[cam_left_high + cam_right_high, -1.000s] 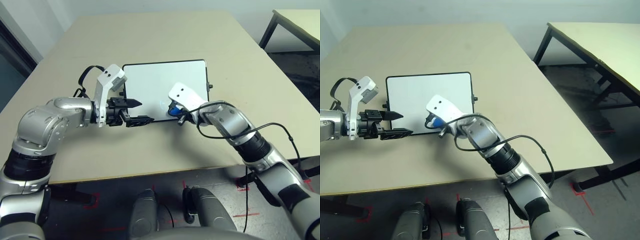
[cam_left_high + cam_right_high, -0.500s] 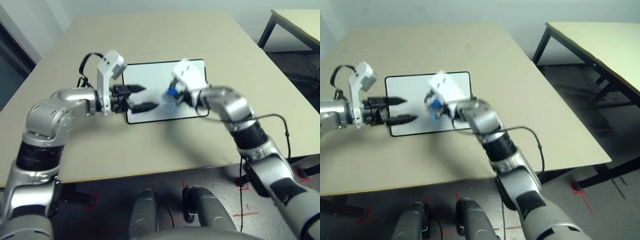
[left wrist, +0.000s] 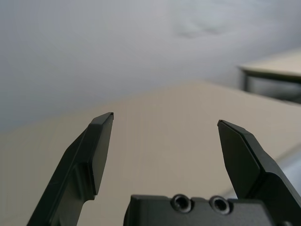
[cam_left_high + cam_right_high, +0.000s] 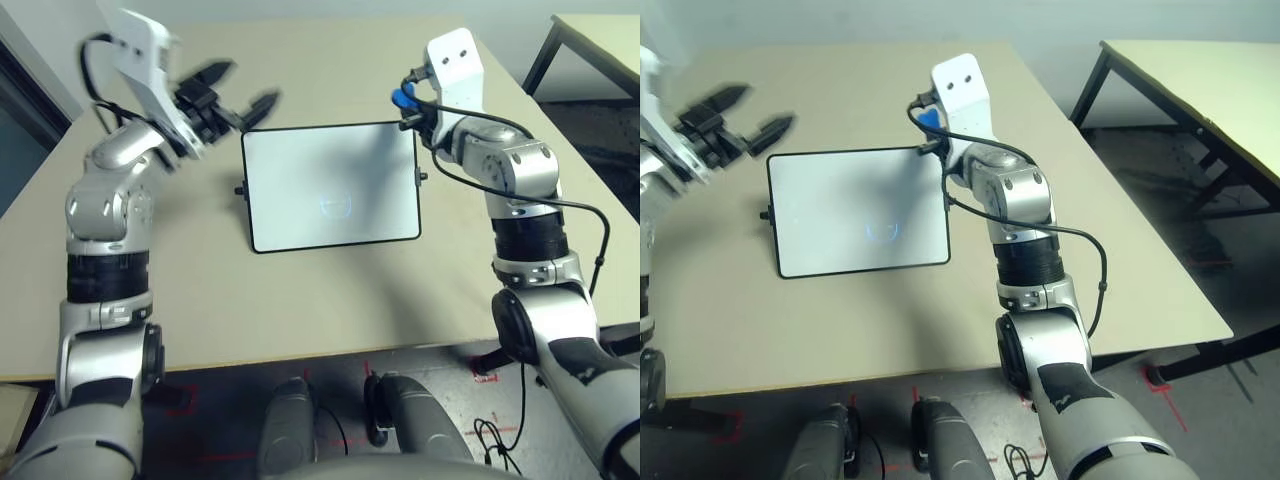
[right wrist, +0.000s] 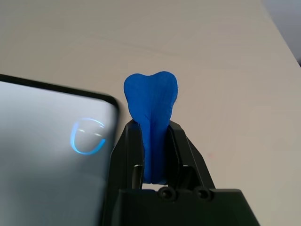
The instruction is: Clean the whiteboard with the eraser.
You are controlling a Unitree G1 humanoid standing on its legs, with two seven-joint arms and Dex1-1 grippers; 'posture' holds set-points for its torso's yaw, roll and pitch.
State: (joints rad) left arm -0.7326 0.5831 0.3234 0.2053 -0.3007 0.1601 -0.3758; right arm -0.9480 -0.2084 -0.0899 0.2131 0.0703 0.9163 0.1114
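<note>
So your rectangular whiteboard with the thin black frame stands on the pale counter, surface facing you for wiping. Near its top right corner, your right hand pinches the squashed blue eraser, probably for a firm wiping grip; your left hand is spread, empty.

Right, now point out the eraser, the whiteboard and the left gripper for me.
Eraser (image 5: pixel 151 96): right wrist view, on the broad blue end above the jaws.
Whiteboard (image 4: pixel 300 185): left eye view, on its white writing surface.
Left gripper (image 3: pixel 165 120): left wrist view, midway between its open jaws' tips.
</note>
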